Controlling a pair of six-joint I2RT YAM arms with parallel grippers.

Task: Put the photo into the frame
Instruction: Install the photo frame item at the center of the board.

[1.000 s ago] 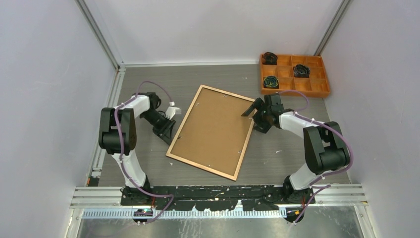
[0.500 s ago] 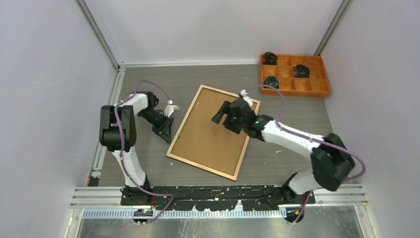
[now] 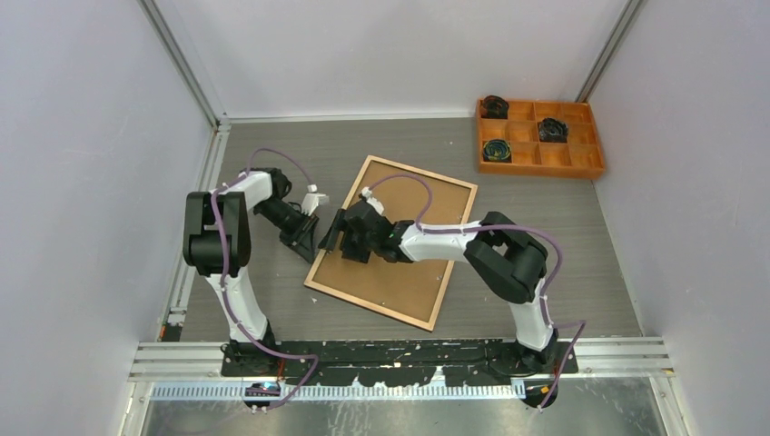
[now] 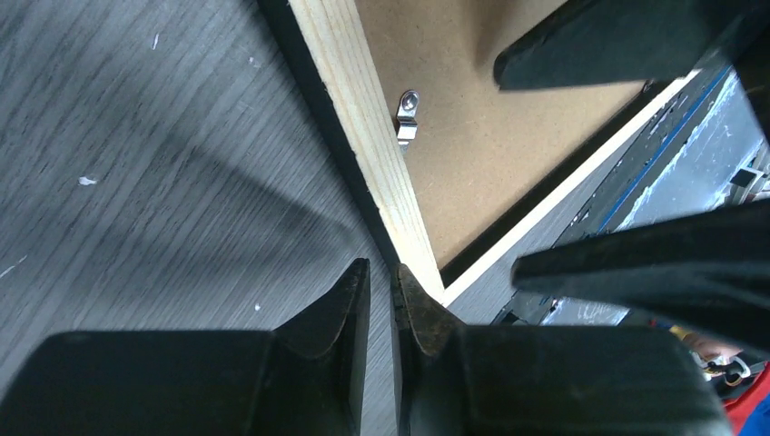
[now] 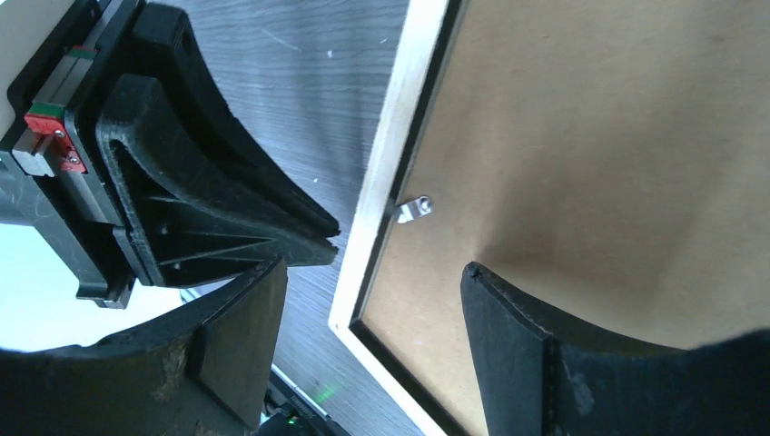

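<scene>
Though face-down — frame [image 3: 372,309], backing panel [image 3: 409,282] inside

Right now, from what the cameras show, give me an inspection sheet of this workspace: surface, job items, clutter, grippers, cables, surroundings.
Surface: grey wood-grain table, a few pale specks.
Job's things: frame lies back up and skewed on the table, brown backing panel in it, a metal clip at its left rail; photo: nothing seen.
Clutter: orange tray at far right, dark items in three compartments.
Grippers: left gripper shut, tips at the frame's left edge; right gripper open, straddling that same edge.
Cables: purple cables along both arms; the right arm's loops over the backing panel.
Surroundings: pale walls, metal rails at the edges.
</scene>
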